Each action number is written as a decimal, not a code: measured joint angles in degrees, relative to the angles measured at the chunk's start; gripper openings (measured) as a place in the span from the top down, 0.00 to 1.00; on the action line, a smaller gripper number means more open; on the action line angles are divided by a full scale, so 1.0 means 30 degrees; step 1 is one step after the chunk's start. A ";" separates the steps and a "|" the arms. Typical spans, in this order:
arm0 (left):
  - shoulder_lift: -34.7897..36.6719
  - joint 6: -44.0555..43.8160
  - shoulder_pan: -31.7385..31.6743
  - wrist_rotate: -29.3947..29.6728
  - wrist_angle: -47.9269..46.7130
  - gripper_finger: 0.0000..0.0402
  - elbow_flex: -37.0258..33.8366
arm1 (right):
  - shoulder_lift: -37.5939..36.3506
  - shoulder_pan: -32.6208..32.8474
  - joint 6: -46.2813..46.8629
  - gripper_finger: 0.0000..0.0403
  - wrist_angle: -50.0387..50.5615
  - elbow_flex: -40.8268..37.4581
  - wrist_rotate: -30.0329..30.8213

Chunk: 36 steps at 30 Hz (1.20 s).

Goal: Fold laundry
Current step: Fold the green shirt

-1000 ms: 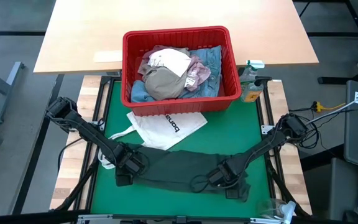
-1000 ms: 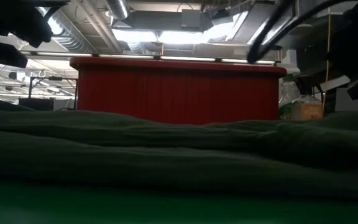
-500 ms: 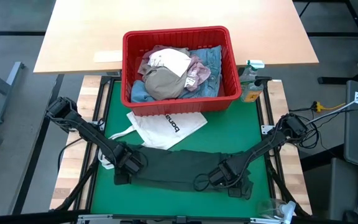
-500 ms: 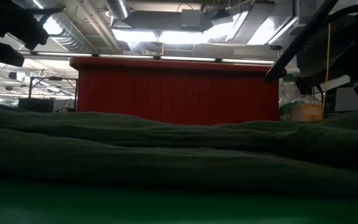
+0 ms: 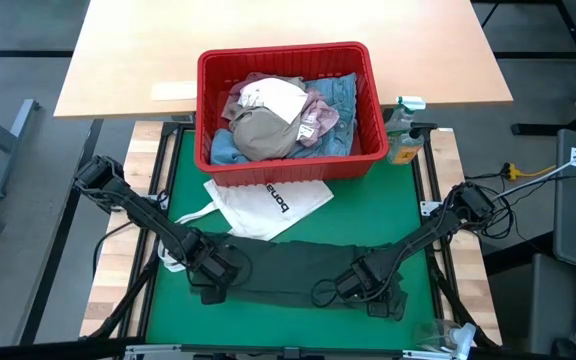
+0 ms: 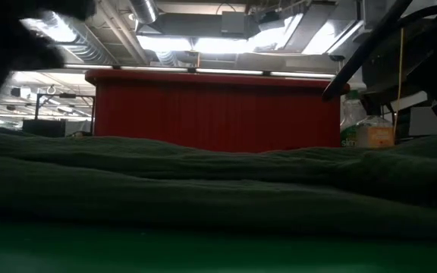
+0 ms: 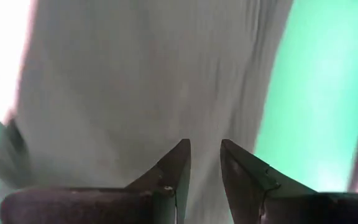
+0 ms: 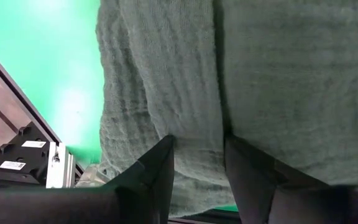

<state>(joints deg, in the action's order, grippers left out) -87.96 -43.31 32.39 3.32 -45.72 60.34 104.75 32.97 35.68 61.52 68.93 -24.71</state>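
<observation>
From above, the red basket (image 5: 290, 108) is standing at the far edge of the green mat (image 5: 368, 220) on the tabletop. It is holding a beige garment (image 5: 261, 133), a white piece (image 5: 273, 97), a mottled pink top (image 5: 320, 112) and light blue denim (image 5: 343, 92). Just in front of the basket a white tote bag (image 5: 268, 205) with black lettering is lying flat. Nearer than the tote bag, the dark green top (image 5: 288, 268) is lying stretched across the mat as a long folded band. The left gripper (image 5: 214, 281) is moving over the end of this band farthest from the spray bottle (image 5: 401, 125), which is standing just beside the basket, and the right gripper (image 5: 376, 296) is resting on the opposite end.

In the low view, the green top (image 6: 218, 189) is filling the front in soft ridges, and the basket (image 6: 217, 110) is rising behind it.

In the left wrist view, the jaws of the left gripper (image 7: 205, 163) are standing narrow, with a small gap, over the fabric (image 7: 142, 81); I cannot tell if they are pinching it.

In the right wrist view, the jaws of the right gripper (image 8: 197, 163) are standing partly apart and pressing down on the green top (image 8: 229, 74), with a fold of cloth lying between them.
</observation>
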 joint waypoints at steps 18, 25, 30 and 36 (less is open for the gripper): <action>-0.1122 -0.0995 -0.0611 0.5373 0.1693 0.79 -0.3760 | 0.0000 0.0022 0.0000 0.66 -0.0007 0.0000 0.0021; -0.1027 -0.1456 -0.1098 0.4002 0.1293 0.79 -0.5236 | 0.0007 -0.0193 -0.0060 0.66 0.0036 0.0000 0.2972; -0.1049 -0.1534 -0.1082 0.3168 -0.1979 0.79 -0.4812 | 0.0015 -0.1194 -0.0239 0.66 -0.0074 0.0085 0.4699; -0.1020 -0.1530 -0.1046 0.2920 -0.4654 0.79 -0.3267 | -0.0072 -0.2178 -0.1566 0.66 0.0562 0.1613 0.4541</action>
<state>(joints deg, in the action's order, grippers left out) -91.02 -47.90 29.26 12.08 -59.68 50.53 104.53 26.44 30.98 63.20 73.76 -11.09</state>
